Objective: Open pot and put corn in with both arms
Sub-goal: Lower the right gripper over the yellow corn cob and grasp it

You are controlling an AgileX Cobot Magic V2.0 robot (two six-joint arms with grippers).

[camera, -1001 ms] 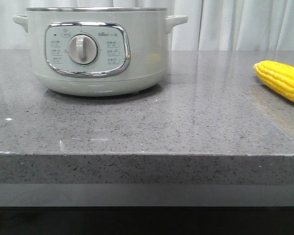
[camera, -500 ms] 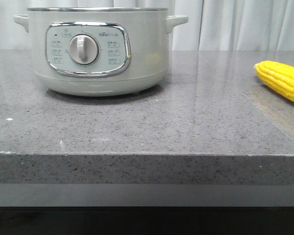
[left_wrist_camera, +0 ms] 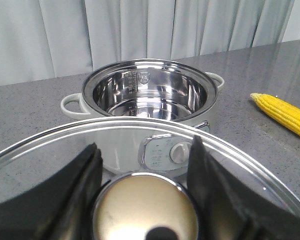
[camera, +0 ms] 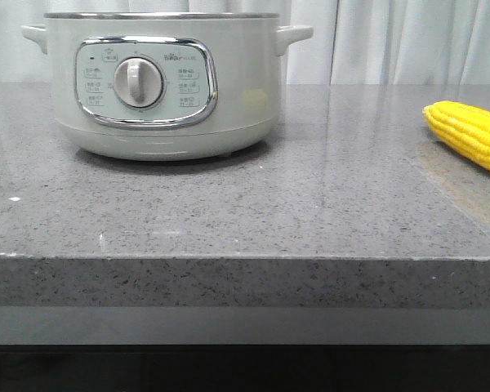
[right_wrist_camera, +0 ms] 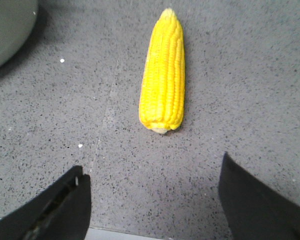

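Note:
The pale grey-green pot (camera: 163, 90) stands at the back left of the table, its white dial facing me. In the left wrist view the pot (left_wrist_camera: 90, 107) is open, its steel inside bare. My left gripper (left_wrist_camera: 144, 145) is shut on the round metal knob (left_wrist_camera: 145, 210) of the glass lid (left_wrist_camera: 140, 131) and holds the lid up, nearer than the pot. The yellow corn (camera: 469, 135) lies at the table's right edge and shows in the left wrist view (left_wrist_camera: 285, 114). My right gripper (right_wrist_camera: 152, 164) is open and empty above the table, just short of the corn's (right_wrist_camera: 164, 75) blunt end.
The grey speckled table (camera: 245, 212) ends in a front edge near the camera. White curtains (camera: 408, 41) hang behind it. A part of the pot's wall (right_wrist_camera: 10, 25) shows in a corner of the right wrist view. Neither arm shows in the front view.

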